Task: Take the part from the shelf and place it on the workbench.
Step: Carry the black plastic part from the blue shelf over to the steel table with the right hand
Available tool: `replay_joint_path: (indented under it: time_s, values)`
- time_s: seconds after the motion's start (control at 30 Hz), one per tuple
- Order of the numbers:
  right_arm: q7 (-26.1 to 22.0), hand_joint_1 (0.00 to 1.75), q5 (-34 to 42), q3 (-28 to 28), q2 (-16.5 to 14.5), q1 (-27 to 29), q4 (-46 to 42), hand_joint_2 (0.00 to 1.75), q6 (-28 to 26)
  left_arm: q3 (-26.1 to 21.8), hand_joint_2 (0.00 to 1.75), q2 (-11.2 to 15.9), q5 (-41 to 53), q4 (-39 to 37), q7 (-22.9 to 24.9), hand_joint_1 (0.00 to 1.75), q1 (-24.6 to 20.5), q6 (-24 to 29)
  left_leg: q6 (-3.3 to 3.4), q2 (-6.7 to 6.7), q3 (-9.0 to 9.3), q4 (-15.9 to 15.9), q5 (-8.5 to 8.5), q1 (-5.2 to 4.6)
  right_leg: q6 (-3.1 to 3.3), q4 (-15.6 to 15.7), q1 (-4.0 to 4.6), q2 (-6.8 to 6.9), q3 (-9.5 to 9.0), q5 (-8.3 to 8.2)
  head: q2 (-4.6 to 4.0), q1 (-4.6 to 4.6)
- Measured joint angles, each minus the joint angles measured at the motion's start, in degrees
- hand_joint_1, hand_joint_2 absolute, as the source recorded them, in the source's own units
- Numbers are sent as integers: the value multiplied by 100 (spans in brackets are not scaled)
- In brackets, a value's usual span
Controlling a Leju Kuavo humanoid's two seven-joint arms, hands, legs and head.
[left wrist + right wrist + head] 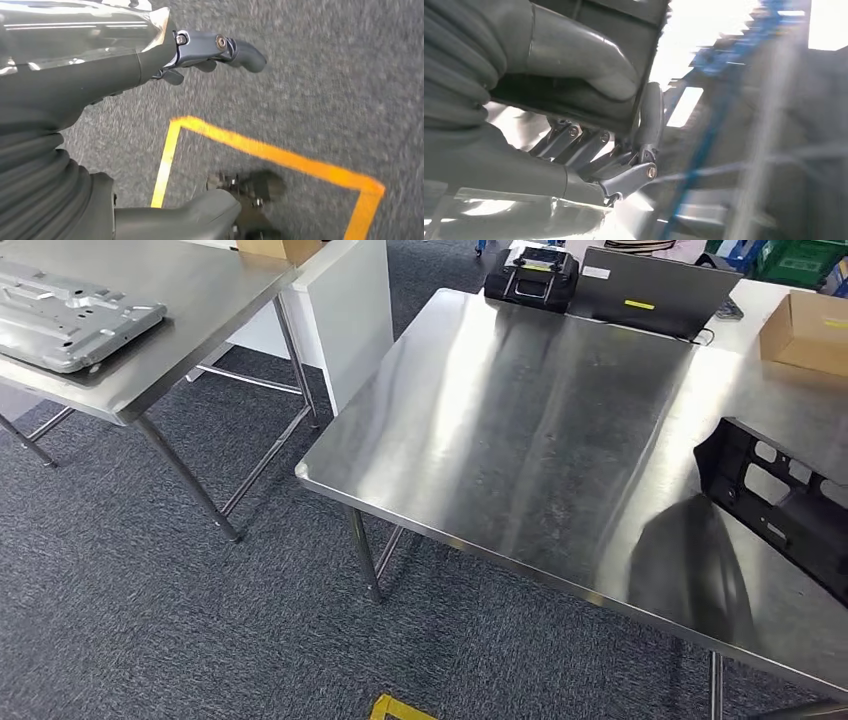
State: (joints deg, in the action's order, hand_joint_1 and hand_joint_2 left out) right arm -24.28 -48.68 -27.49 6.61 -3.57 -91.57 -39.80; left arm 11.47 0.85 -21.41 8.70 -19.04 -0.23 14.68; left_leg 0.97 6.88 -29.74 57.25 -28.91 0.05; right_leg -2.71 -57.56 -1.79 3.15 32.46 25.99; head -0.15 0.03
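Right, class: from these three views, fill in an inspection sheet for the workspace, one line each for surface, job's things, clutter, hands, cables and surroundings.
Surface: steel workbench, shiny, scuffed, mostly bare.
Job's things: black plastic part over the workbench's right side; the right wrist view shows it gripped.
Clutter: cardboard box, black device and grey laptop along the far edge.
Hands: right hand holds the part, thumb on one face, fingers on the other; left hand hangs over the floor, holding nothing.
Cables: thin black one beside the laptop.
Surroundings: second steel table bearing a grey metal panel; grey carpet with yellow floor tape.
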Motion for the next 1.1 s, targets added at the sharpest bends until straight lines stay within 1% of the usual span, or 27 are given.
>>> replay_joint_path:
  time_s: [0.03, 0.07, 0.1, 0.13, 0.17, 0.23, 0.3, 0.37, 0.43, 0.5, 0.53, 0.7, 0.93, 1.03, 1.1]
  values:
    - [17, 175, -187, -83, 18, -168, 286, 175, 0, 0, 175, -1, -10, 1, 51, 0, -15, -46, -6, -51, -4, 7, -37, 19, 33, -4, 3, -45, 3, -10, 0, -3]
    - [-65, 175, -323, -179, 31, -350, 599, 175, 0, 0, 175, 2, -20, 2, 89, 0, -28, -69, 38, -121, -7, 14, -35, 36, 57, -9, 8, -86, 3, -19, 0, -10]
    - [-201, 175, -403, -284, 33, -503, 887, 175, 0, 0, 175, 5, -28, 2, 117, 0, -40, -76, 96, -208, -11, 19, -40, 49, 68, -13, 22, -116, 2, -23, 0, -13]
    - [-324, 175, -459, -389, 36, -633, 1136, 175, 0, 0, 175, 7, -33, 3, 135, 0, -48, -73, 161, -251, -14, 7, -29, 50, 71, -19, 48, -136, 3, -22, 0, -21]
    - [-410, 175, -500, -488, 34, -737, 1361, 175, 0, 0, 175, 10, -37, 3, 147, 0, -59, -71, 195, -260, -8, 2, 3, 55, 75, -20, 59, -154, 3, -20, 0, -22]
    - [-457, 175, -566, -637, 42, -902, 1704, 175, -1, 1, 175, 10, -42, 4, 161, 0, -68, -67, 168, -267, -7, -8, 12, 59, 81, -21, 70, -170, 15, -19, 0, -24]
    - [-349, 175, -621, -704, 68, -1029, 1988, 175, -3, 1, 175, 11, -44, 4, 172, 0, -66, -70, 136, -274, -9, -19, 29, 62, 83, -22, 76, -170, 22, -20, 1, -23]
    - [-64, 175, -672, -690, 161, -1141, 2301, 175, -5, 1, 175, 11, -45, 4, 183, 0, -64, -77, 105, -279, -15, -23, 45, 66, 90, -23, 82, -168, 24, -23, 1, -21]
    - [213, 175, -714, -626, 298, -1252, 2619, 175, -9, 1, 175, 13, -54, 4, 191, 0, -63, -85, 58, -282, -20, -25, 52, 67, 99, -24, 86, -167, 27, -27, 0, -20]
    - [377, 175, -750, -541, 415, -1357, 2894, 175, -15, 1, 175, 15, -71, 4, 194, 0, -62, -90, 8, -282, -21, -27, 55, 68, 103, -25, 86, -168, 29, -29, 0, -19]
    - [459, 175, -774, -494, 465, -1409, 3026, 175, -17, 1, 175, 16, -78, 4, 195, 0, -62, -92, -6, -282, -20, -27, 55, 67, 103, -25, 86, -168, 30, -30, 0, -18]
    - [896, 175, -925, -227, 692, -1629, 3593, 175, -22, 1, 175, 22, -86, 4, 195, 0, -62, -145, -13, -290, -14, -24, 53, 30, 100, -25, 78, -164, 33, -32, 1, -18]
    - [1233, 175, -1072, 89, 928, -1830, 4066, 175, -33, 1, 175, 39, -85, 4, 195, 0, -59, -194, -9, -301, -15, -21, 52, -3, 96, -24, 51, -159, 34, -34, 0, -18]
    - [1569, 175, -1377, 216, 1056, -1993, 4284, 175, -33, 1, 175, 51, -73, 4, 184, 0, -59, -245, -5, -300, -17, -20, 49, -8, 94, -24, 47, -160, 36, -35, 0, -19]
    - [1860, 175, -1698, 335, 1206, -2247, 4598, 175, -33, 1, 175, 68, -63, 4, 169, 0, -61, -308, -1, -299, -16, -19, 46, -14, 93, -24, 42, -162, 38, -36, 0, -19]
